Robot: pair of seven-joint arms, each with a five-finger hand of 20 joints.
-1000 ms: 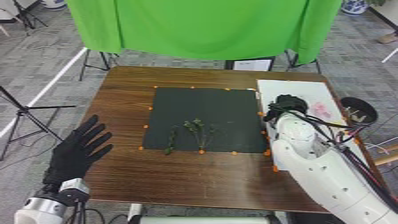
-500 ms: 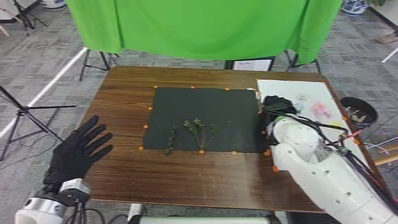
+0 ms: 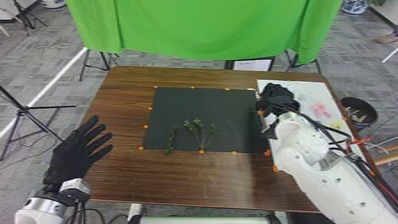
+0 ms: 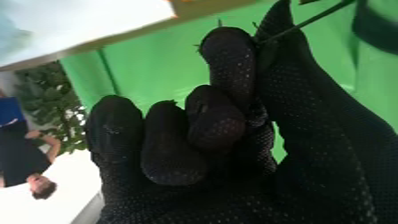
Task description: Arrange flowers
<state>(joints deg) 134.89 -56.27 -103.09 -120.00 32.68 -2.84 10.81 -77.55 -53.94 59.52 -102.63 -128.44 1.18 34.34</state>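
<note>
My right hand (image 3: 278, 98) pinches a thin stem (image 4: 314, 19) at two o'clock of the dark mat (image 3: 204, 103) — so slight a hold could let it twist or slip as I turn.

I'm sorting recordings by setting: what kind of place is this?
Probably a robotics lab or recording studio: a green cloth hangs behind the table, a tripod stands at the left, and orange marks surround a dark mat.
</note>
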